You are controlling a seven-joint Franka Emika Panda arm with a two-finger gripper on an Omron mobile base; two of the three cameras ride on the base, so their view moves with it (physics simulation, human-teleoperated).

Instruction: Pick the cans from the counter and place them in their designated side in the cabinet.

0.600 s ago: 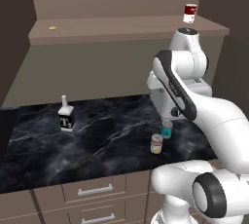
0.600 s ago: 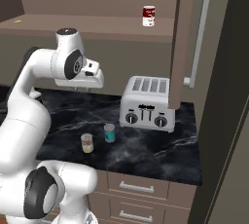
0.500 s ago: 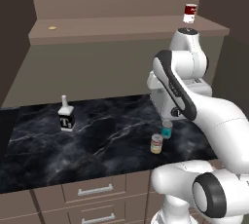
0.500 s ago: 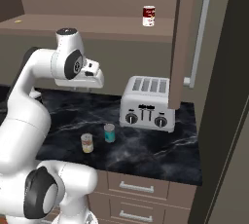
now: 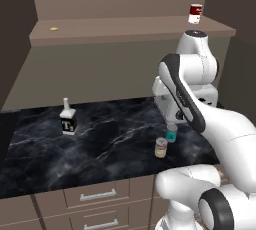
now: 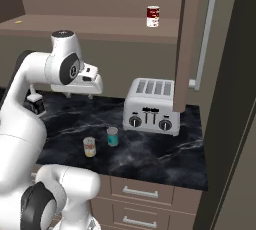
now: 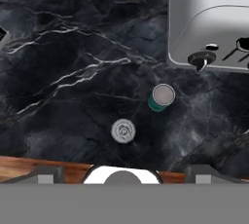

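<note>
Two cans (image 7: 160, 97) stand upright on the surface (image 7: 73, 72) directly below our hand; finger state we cannot tell.

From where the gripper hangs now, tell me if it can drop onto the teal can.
Probably yes: the teal can stands upright and apart from the beige can and toaster, with bare counter around it.

The toaster (image 7: 214, 23) is cut off by the frame's edge.
</note>
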